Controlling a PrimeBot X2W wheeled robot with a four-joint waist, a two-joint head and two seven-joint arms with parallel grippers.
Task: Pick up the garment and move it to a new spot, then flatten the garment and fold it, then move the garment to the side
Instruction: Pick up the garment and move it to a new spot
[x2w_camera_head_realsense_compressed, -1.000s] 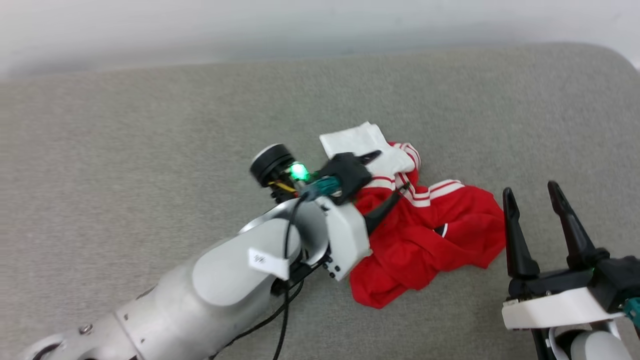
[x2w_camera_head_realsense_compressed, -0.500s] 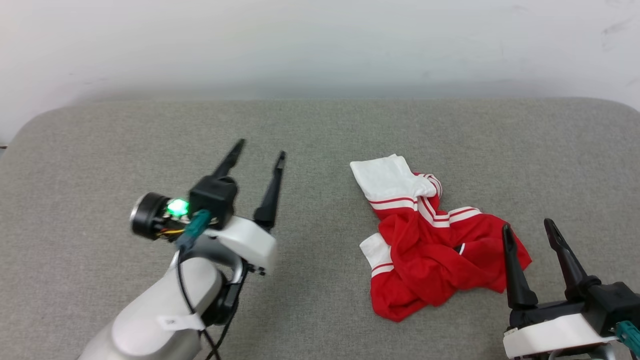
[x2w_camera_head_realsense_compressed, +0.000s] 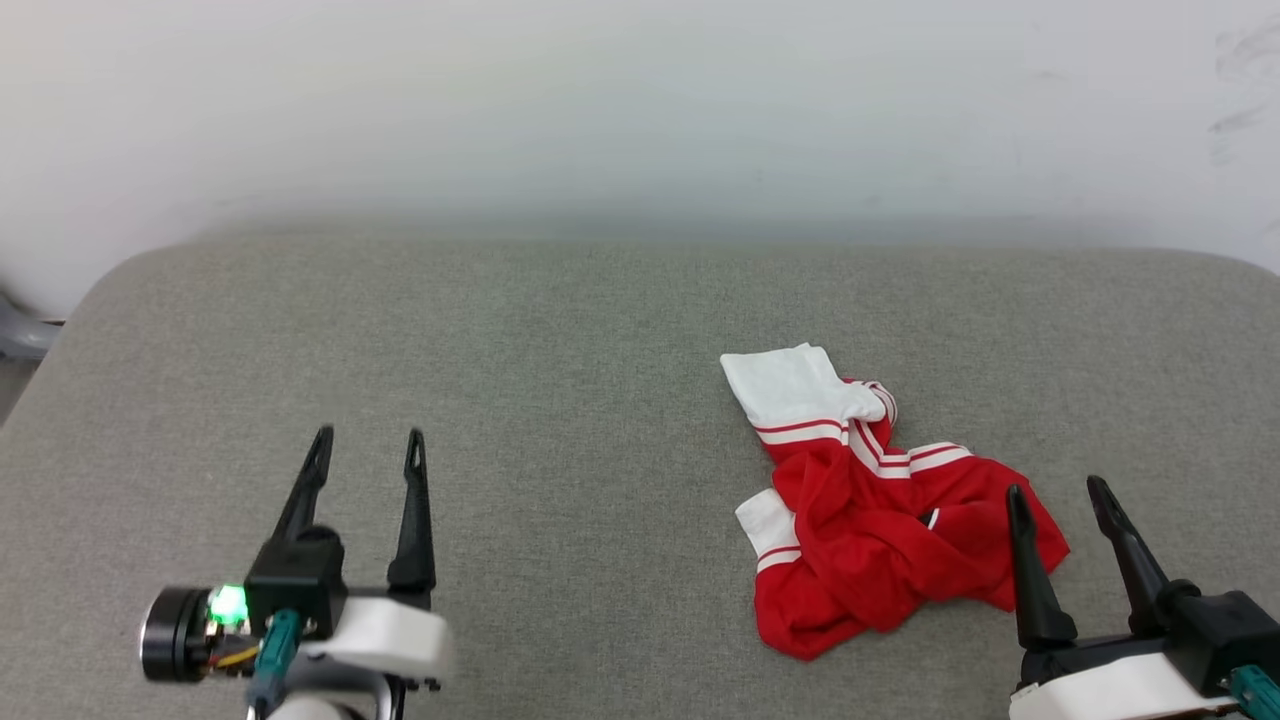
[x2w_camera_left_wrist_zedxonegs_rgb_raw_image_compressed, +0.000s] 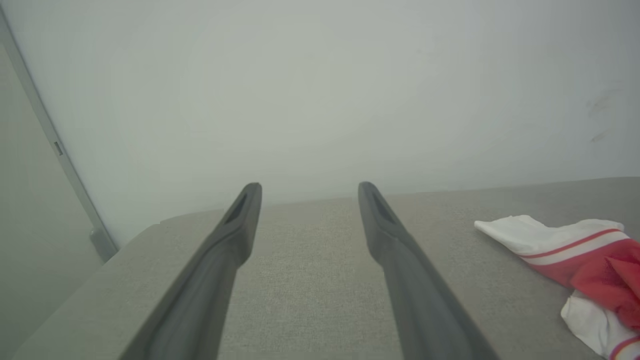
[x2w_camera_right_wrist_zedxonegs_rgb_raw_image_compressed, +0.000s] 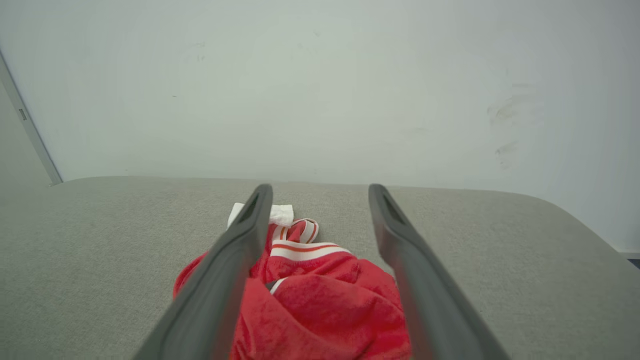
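One garment (x2w_camera_head_realsense_compressed: 880, 520), two grippers, one grey padded surface (x2w_camera_head_realsense_compressed: 600, 400), one pale wall (x2w_camera_head_realsense_compressed: 640, 120). Head view: the garment lies crumpled in a single red heap right of centre on the surface, with one white sleeve sticking out toward the wall, a second white patch at its near left edge, and red-and-white striped trim showing across the folds. Left gripper (x2w_camera_head_realsense_compressed: 367, 440) sits at lower left, well apart from the garment, its two dark fingers (x2w_camera_head_realsense_compressed: 412, 510) spread with nothing between them; one green light (x2w_camera_head_realsense_compressed: 228, 603) glows on its wrist. Right gripper (x2w_camera_head_realsense_compressed: 1055, 490) sits at lower right, two fingers spread and empty, tips just at the heap's right edge; cannot tell whether they touch the cloth. Left wrist view: left gripper (x2w_camera_left_wrist_zedxonegs_rgb_raw_image_compressed: 310, 187) has both fingers wide apart over bare grey surface (x2w_camera_left_wrist_zedxonegs_rgb_raw_image_compressed: 310, 270), and the garment (x2w_camera_left_wrist_zedxonegs_rgb_raw_image_compressed: 575, 245) is off to the right edge with one white sleeve end and red cloth visible; one grey upright strip (x2w_camera_left_wrist_zedxonegs_rgb_raw_image_compressed: 50, 145) runs along the wall on the left. Right wrist view: right gripper (x2w_camera_right_wrist_zedxonegs_rgb_raw_image_compressed: 320, 189) has both fingers spread, and the garment (x2w_camera_right_wrist_zedxonegs_rgb_raw_image_compressed: 325, 300) lies bunched on the surface between and under them, with the white sleeve at the far end; nothing is pinched.
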